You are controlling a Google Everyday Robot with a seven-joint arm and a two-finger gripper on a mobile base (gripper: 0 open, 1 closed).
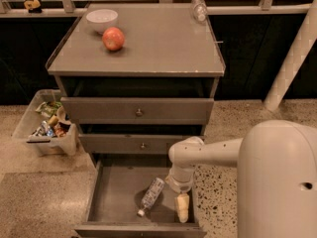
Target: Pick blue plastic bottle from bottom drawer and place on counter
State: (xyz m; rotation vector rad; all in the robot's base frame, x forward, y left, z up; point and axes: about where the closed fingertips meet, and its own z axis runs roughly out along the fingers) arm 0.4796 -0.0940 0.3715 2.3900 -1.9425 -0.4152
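A clear bin [29,133] filled with snack packets is seen on the floor at the far left, beside the cabinet. On the bench [158,48], a white bowl [102,19] is set at the back left, and a red apple [113,38] is placed just in front of it, slightly to its right. Below the bench, two upper drawers [138,112] with small knobs are stacked, and the bottom drawer [114,192] is pulled out beneath them. The blue plastic bottle [151,196] is found lying tilted on the drawer's floor, with its white cap pointed toward the front left. Just to its right, the hand [182,207] is held low inside the drawer, near the right wall. Whether the hand is spread or pressed together cannot be told. It is carried by a white arm [213,151] reaching in from the robot's rounded body [277,182] on the right. A second, clear bottle [199,8] is laid at the bench's back right corner. A white post [292,58] is seen slanting at the far right.
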